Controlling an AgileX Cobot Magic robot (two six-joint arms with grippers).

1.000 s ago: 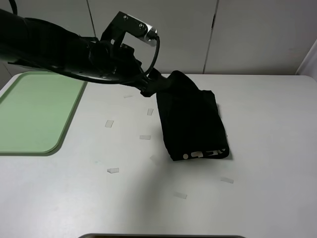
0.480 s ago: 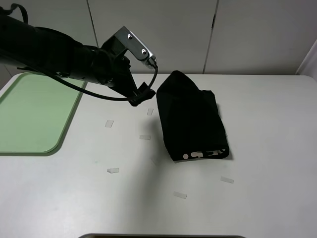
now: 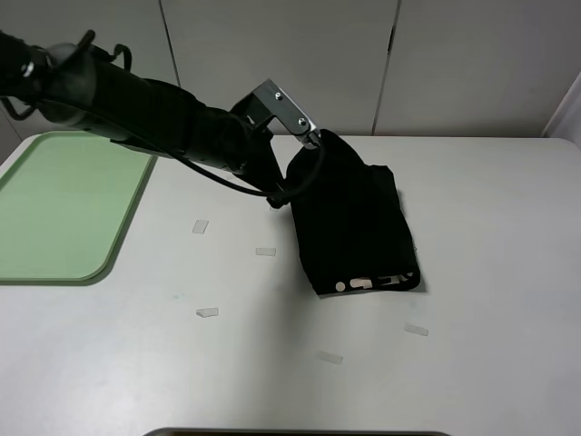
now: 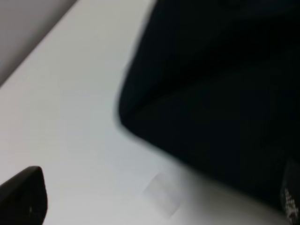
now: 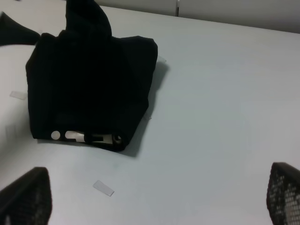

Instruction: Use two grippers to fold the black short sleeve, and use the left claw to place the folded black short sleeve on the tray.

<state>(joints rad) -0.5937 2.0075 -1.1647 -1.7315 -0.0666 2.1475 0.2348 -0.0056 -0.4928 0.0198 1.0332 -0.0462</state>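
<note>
Reaching across the middle of the desk (image 3: 472, 363), the left pincer (image 3: 283, 191) sits at the far left edge of the black short sleeve (image 3: 354, 222), its jaws spread wide and closed on nothing; whether a tip touches the cloth cannot be told. In the left wrist view one finger (image 4: 23, 197) shows over bare desk with the dark fabric (image 4: 220, 93) just beyond it. The right pincer (image 5: 154, 206) hangs well back from the shirt, jaws apart and empty, both fingers framing its view. The shirt (image 5: 89, 89) lies as a compact folded bundle near the desk's middle, pale lettering showing along its near edge and one corner peaked up at the far end. Folding looks done or nearly so. What remains, judging by this, is the grasp and the carry to the tray (image 3: 64, 209), which sits well apart at the left and holds nothing yet.
</note>
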